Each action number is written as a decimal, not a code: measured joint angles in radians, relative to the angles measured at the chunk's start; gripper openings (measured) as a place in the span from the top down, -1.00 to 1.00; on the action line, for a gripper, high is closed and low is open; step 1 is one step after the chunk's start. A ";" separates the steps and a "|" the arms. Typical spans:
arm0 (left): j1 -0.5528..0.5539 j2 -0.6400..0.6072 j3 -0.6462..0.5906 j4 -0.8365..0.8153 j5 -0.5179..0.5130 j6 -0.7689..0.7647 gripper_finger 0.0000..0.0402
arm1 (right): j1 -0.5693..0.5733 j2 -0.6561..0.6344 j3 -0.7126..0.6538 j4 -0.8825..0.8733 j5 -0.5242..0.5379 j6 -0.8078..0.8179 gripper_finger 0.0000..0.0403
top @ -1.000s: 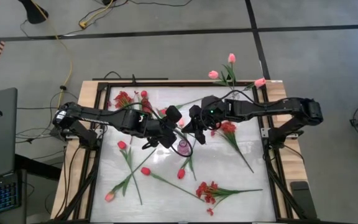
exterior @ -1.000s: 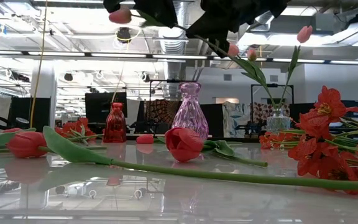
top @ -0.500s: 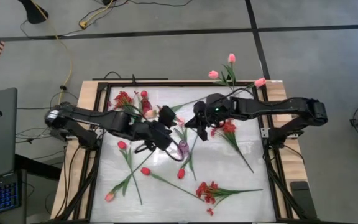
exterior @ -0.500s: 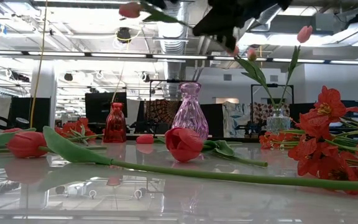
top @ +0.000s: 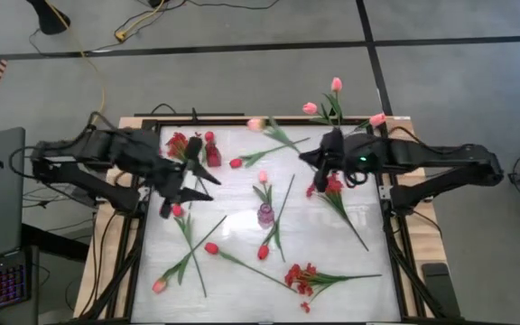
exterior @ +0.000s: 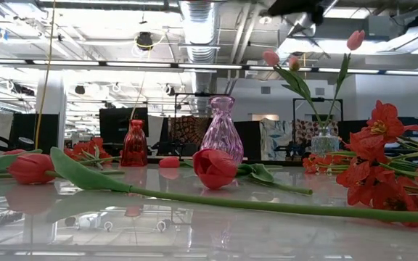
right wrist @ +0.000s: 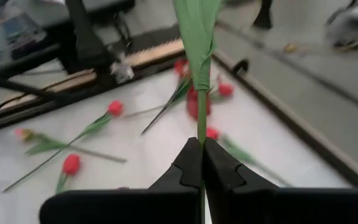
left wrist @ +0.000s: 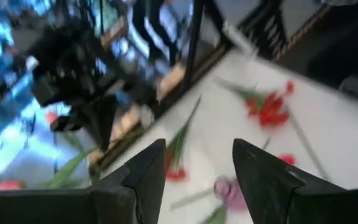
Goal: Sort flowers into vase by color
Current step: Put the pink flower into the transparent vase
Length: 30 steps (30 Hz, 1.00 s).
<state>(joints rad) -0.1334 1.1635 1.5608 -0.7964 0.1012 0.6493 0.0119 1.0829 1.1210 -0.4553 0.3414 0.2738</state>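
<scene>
- A small pink glass vase (top: 265, 215) stands near the centre of the white tabletop (top: 350, 262); in the low view it looks empty, with no stem rising from its neck.
- A red glass vase (top: 212, 155) stands toward 10 o'clock of the tabletop, just beside a red blossom bunch (top: 179, 144); it also appears to hold nothing.
- At the 1 o'clock corner a clear vase, seen in the low view (exterior: 325, 141), holds pink tulips (top: 336, 85) on leafy stems.
- The right end effector (right wrist: 201, 163) is clamped on a thin green stem; the high view shows it above the 2 o'clock area, with the held pink tulip (top: 256, 125) reaching out toward 12 o'clock.
- The left end effector (top: 190, 177) hovers above the 9 o'clock side with its fingers spread wide and nothing between them.
- Loose flowers lie scattered: a red tulip (top: 211, 248) toward 7 o'clock, another red tulip (top: 263, 253) near 6 o'clock, a second red blossom bunch (top: 300, 278) around 5 o'clock, and a pink tulip (top: 159, 286) at the 7 o'clock corner.
- The left wrist view is smeared, so the flowers there are hard to make out.
- In the low view the arms are cut off at the upper edge.
- No readable writing or label shows anywhere.
</scene>
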 joint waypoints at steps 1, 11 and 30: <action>0.003 -0.023 -0.033 0.029 0.029 -0.003 0.13 | 0.021 -0.018 0.000 -0.002 0.042 -0.012 0.87; 0.010 -0.193 -0.573 0.627 -0.086 -0.052 0.13 | 0.197 -0.213 -0.101 0.139 0.369 -0.087 0.87; 0.011 -0.081 -0.719 0.905 -0.129 -0.057 0.13 | 0.102 -0.431 -0.348 0.520 0.363 -0.222 0.86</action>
<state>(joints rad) -0.1223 1.0828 0.8413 0.1081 -0.0276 0.5919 0.1134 0.6514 0.7734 0.0651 0.7046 0.0517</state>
